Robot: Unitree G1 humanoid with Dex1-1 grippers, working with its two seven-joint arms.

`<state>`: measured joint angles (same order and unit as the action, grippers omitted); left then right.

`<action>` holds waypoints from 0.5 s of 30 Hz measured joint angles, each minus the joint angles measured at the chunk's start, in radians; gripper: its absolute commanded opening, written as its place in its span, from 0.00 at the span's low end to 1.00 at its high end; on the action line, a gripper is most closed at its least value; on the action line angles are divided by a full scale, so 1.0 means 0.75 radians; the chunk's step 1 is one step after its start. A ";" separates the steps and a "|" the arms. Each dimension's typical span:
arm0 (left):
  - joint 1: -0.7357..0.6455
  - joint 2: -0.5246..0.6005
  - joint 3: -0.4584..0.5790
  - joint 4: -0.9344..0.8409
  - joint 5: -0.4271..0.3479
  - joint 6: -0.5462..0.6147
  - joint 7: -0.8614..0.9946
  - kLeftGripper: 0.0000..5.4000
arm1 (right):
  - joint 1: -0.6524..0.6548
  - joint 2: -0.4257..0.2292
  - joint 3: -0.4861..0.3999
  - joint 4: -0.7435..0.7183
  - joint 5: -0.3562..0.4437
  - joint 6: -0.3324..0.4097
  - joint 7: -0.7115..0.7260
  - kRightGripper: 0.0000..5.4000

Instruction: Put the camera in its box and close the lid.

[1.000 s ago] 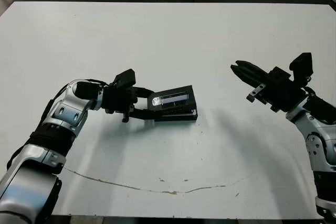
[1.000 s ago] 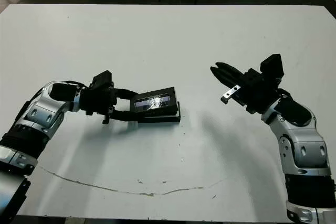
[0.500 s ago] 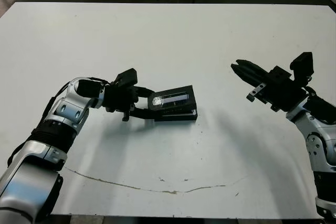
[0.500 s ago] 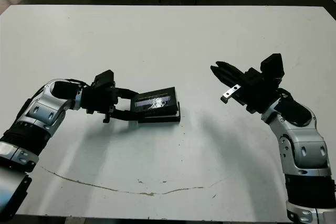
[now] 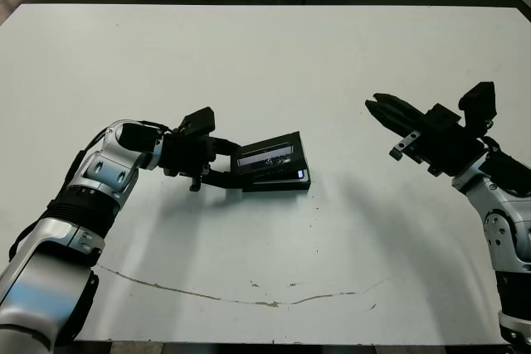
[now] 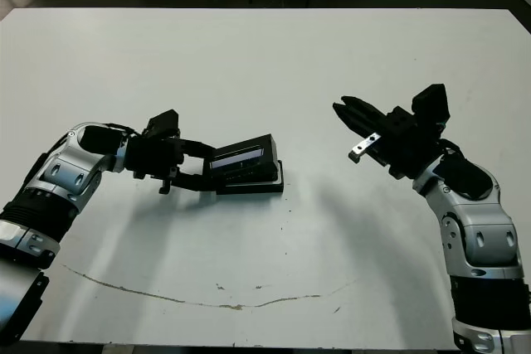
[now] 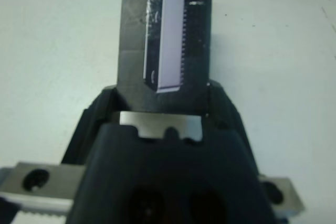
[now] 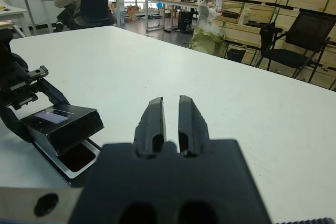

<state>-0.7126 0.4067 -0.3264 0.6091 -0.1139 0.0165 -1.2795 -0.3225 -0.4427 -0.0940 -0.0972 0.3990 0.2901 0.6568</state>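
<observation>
Left hand (image 5: 235, 169) grips lid (image 5: 270, 157) tilted over box (image 5: 282, 180); right hand (image 5: 375, 106) closed, empty, at 3 o'clock

The black lid (image 5: 270, 156) is showing a pale bluish, glossy window strip. Beneath it, the box (image 5: 280, 180) is showing black, on the white table (image 5: 274, 64) marked by a thin brownish line.

Head stereo pair: looks forward and down from above the near edge of the surface (image 5: 265, 55), both eyes sharing both arms and the lid (image 5: 270, 155). Left wrist view: very close along its gripper onto the lid. Right wrist view: low, leftward across the surface, sharing lid and box (image 8: 79, 161).
</observation>
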 measured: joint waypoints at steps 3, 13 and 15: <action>0.008 0.006 0.014 0.005 0.000 -0.031 0.003 0.41 | 0.000 0.000 0.001 0.000 -0.001 0.000 0.000 0.00; 0.014 -0.007 0.057 0.080 -0.017 -0.105 0.010 0.39 | 0.000 0.000 0.002 0.001 0.000 0.000 0.003 0.00; 0.014 -0.012 0.062 0.085 -0.017 -0.109 0.014 0.39 | 0.000 0.000 0.002 0.001 0.000 0.000 0.004 0.00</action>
<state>-0.7018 0.3979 -0.2803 0.6732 -0.1267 -0.0650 -1.2694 -0.3223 -0.4428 -0.0926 -0.0962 0.3989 0.2901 0.6598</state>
